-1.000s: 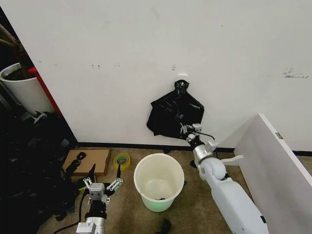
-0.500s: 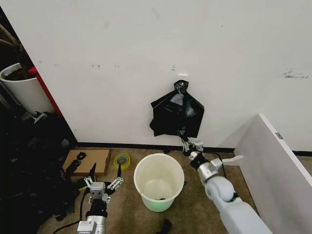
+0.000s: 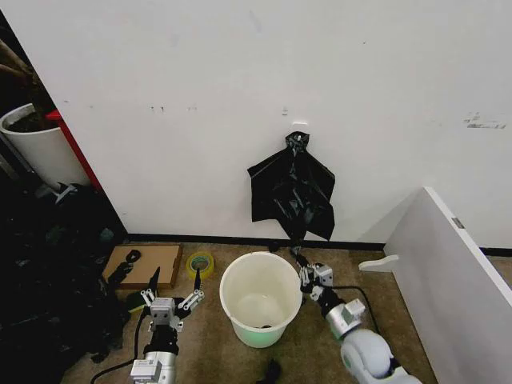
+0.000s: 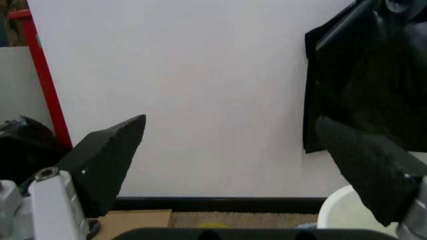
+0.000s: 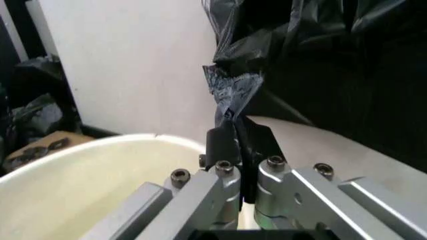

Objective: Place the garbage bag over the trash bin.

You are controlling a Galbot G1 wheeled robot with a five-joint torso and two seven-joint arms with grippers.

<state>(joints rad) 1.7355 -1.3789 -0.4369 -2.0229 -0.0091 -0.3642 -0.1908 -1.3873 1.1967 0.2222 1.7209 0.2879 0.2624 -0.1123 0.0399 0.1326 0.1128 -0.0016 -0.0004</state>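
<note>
The fingers of the right gripper [image 5: 233, 137], pinching the garbage bag's [image 3: 293, 192] lowest corner, have dropped to the trash bin's [image 3: 261, 298] rim, stretching the bag long. It still hangs from the wall above the bin, so it is not yet freed. The left gripper [image 3: 172, 302] waits beside the bin, fingers spread.

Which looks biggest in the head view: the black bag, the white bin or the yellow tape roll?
1. garbage bag, pinched by the right gripper
2. trash bin, nearly as big
3. tape roll, smallest

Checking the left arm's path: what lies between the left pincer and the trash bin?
In the head view, bare brown floor separates the open left pincer from the trash bin; the yellow tape roll sits behind that stretch.
</note>
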